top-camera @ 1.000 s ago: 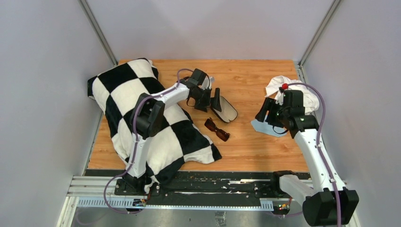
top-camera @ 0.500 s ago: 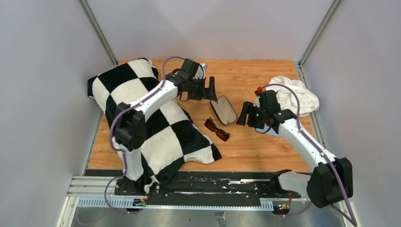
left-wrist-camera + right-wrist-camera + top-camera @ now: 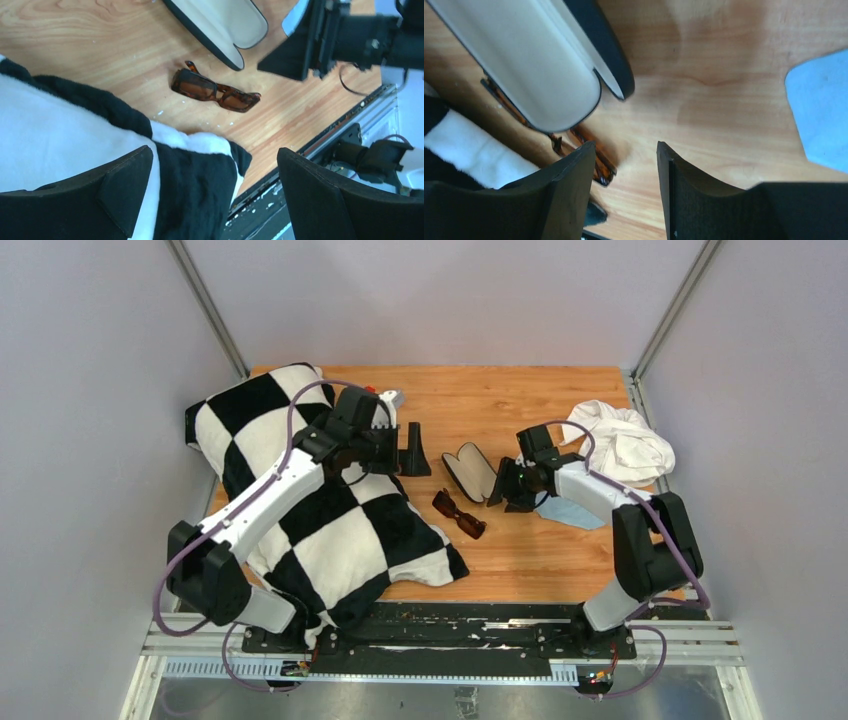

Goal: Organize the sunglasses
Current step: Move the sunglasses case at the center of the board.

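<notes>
The reddish-brown sunglasses (image 3: 459,514) lie folded on the wooden table, just right of the checkered blanket; they also show in the left wrist view (image 3: 215,91) and partly in the right wrist view (image 3: 596,160). The black case (image 3: 473,470) lies open behind them, its pale lining up (image 3: 220,25) (image 3: 519,65). My left gripper (image 3: 412,449) is open and empty, left of the case over the blanket's edge. My right gripper (image 3: 503,487) is open and empty, just right of the case and above the table near the sunglasses.
A black-and-white checkered blanket (image 3: 300,500) covers the table's left side. A light blue cloth (image 3: 568,512) lies under my right arm. A white crumpled cloth (image 3: 620,440) sits at the back right. Grey walls enclose the table; a metal rail (image 3: 440,630) runs along the front.
My left gripper has risen and moved slightly left, near the blanket's edge. My right gripper has swung left from the blue cloth to beside the open case.
</notes>
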Controlling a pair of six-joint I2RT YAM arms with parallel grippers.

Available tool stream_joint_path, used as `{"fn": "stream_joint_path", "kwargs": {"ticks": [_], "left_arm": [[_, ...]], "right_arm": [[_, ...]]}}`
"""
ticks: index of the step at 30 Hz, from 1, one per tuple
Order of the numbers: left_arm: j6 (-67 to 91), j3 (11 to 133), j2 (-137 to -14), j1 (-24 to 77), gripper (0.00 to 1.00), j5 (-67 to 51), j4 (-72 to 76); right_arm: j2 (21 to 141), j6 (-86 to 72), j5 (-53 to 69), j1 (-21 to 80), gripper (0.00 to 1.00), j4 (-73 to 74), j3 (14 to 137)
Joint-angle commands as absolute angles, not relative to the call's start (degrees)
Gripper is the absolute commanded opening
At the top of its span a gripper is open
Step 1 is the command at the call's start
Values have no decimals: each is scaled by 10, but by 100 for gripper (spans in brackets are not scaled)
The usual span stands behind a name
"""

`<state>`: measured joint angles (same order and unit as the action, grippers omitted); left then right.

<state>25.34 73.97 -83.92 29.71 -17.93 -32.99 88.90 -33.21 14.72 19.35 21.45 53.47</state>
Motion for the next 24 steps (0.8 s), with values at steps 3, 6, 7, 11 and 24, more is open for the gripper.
{"fn": "stream_joint_path", "kwargs": {"ticks": [3, 6, 7, 11, 24], "left_arm": [[254, 694, -747, 296, 99, -195, -329], [255, 676, -733, 296, 99, -196, -319], [255, 673, -734, 296, 99, -198, -319], [254, 668, -737, 296, 99, -204, -317], [257, 661, -764, 296, 99, -233, -282]], "right_arm": [[968, -348, 108, 198, 45, 186, 596], [1016, -341, 89, 197, 31, 188, 647], [1031, -329, 79, 198, 27, 191, 671], [1093, -247, 8, 199, 13, 239, 774], [1137, -10, -104, 201, 54, 285, 872]]}}
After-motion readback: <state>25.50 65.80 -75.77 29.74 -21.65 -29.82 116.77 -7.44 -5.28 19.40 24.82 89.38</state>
